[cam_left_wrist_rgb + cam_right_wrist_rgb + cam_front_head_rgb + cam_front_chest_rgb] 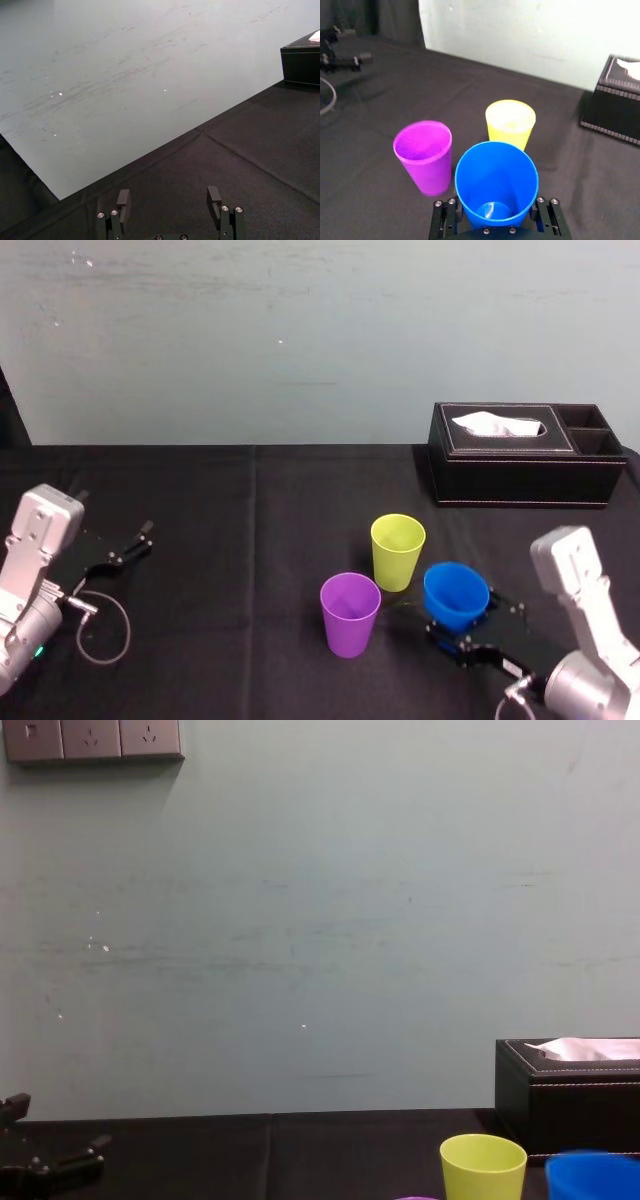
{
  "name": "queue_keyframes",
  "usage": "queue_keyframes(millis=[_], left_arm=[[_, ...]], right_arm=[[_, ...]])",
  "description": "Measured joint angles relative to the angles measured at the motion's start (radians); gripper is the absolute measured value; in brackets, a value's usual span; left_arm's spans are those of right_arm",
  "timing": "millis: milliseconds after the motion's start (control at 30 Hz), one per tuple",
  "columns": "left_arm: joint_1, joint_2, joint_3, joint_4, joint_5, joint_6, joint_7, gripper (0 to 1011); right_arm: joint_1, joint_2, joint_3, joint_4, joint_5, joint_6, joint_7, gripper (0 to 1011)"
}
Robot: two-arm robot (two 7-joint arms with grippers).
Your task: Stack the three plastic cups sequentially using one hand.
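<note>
Blue cup [496,170] clamped in the right hand [495,217] marks the first pick, likely needing a lift over the purple cup [423,150] just beside it, while the left hand [168,196] idles, spread open

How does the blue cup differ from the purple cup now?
The blue cup is held in the right gripper; the purple cup stands free on the cloth. The blue cup is to the right of the yellow cup, the purple cup to its left. Both are mouth up, empty and alike in shape. The left gripper is parked open at far left.
</note>
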Motion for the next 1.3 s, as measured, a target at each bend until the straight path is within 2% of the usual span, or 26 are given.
queue_keyframes(millis=[133,300,400,467,633,800,933,1300], left_arm=[[0.0,0.0,0.0,0.0,0.0,0.0,0.0,1000],[0.0,0.0,0.0,0.0,0.0,0.0,0.0,1000],[0.0,0.0,0.0,0.0,0.0,0.0,0.0,1000],[0.0,0.0,0.0,0.0,0.0,0.0,0.0,1000],[0.0,0.0,0.0,0.0,0.0,0.0,0.0,1000],[0.0,0.0,0.0,0.0,0.0,0.0,0.0,1000],[0.0,0.0,0.0,0.0,0.0,0.0,0.0,1000],[0.0,0.0,0.0,0.0,0.0,0.0,0.0,1000]], right_arm=[[0.021,0.006,0.016,-0.037,0.009,0.036,0.021,719],[0.081,0.013,0.018,-0.065,0.017,0.099,0.043,719],[0.11,0.013,0.012,-0.065,0.017,0.119,0.051,719],[0.159,0.009,-0.001,-0.053,0.016,0.147,0.058,719],[0.229,-0.008,-0.024,-0.014,0.016,0.171,0.066,719],[0.289,-0.031,-0.045,0.041,0.012,0.178,0.069,719],[0.312,-0.045,-0.052,0.069,0.012,0.177,0.069,719],[0.383,-0.1,-0.074,0.201,0.03,0.101,0.076,719]])
